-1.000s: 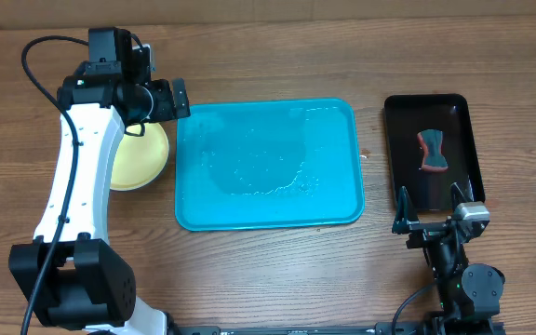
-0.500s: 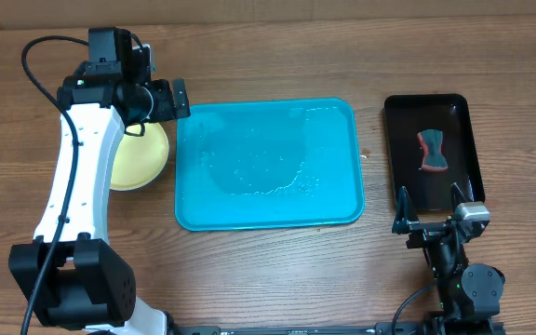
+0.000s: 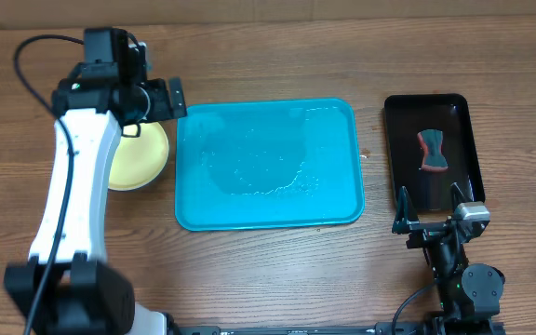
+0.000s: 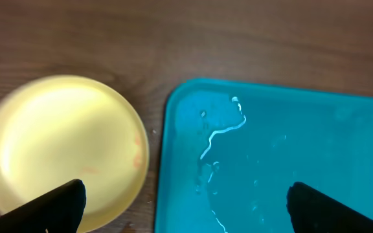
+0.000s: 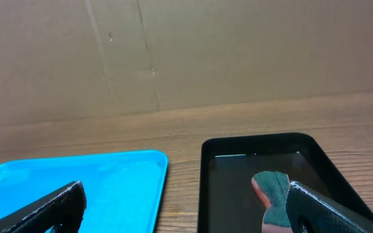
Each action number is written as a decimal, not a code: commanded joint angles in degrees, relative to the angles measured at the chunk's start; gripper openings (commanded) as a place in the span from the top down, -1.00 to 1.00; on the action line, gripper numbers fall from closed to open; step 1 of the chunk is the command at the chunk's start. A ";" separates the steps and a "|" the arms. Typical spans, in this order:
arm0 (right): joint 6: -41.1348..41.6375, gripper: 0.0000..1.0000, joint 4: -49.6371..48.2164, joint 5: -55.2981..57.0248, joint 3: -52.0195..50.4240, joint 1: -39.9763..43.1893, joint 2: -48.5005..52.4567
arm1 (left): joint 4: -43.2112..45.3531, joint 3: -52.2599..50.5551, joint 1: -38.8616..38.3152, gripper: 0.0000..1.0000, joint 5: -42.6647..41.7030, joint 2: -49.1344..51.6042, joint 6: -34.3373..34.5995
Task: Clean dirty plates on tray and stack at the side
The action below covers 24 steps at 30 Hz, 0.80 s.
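On a wooden table (image 3: 277,270), the plates (image 3: 145,156), only 1 yellow top visible, sat just left of the wet tray (image 3: 268,163), the left gripper (image 3: 175,98) near them and the right gripper (image 3: 429,194) both wide and empty; a low sweep could have knocked the pile.

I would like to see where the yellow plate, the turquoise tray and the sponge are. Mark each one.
yellow plate (image 4: 60,145): left wrist view, centre of its face.
turquoise tray (image 3: 268,163): overhead view, bare floor near the middle.
sponge (image 3: 433,152): overhead view, its narrow waist.
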<state>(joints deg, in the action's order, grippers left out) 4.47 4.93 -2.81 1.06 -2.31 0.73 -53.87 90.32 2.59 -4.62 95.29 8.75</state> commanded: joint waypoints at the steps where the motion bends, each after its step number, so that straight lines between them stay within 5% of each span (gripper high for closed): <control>1: 0.28 -1.00 -0.33 -0.44 -0.61 -0.35 -0.55 | 2.38 -1.86 -0.42 -1.00 5.73 -11.74 -1.46; 9: 0.28 -1.00 -0.35 -0.42 -0.61 -0.35 -0.55 | 23.02 -27.52 -0.35 -1.00 6.10 -41.18 -11.87; 24: 0.28 -1.00 -0.33 -0.42 -0.61 -0.35 -0.55 | 52.43 -74.27 -0.37 -1.00 6.10 -80.02 -12.68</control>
<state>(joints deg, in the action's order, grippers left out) 4.47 4.80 -2.96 1.06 -2.31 0.69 -4.58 21.80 2.59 0.75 20.10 -2.76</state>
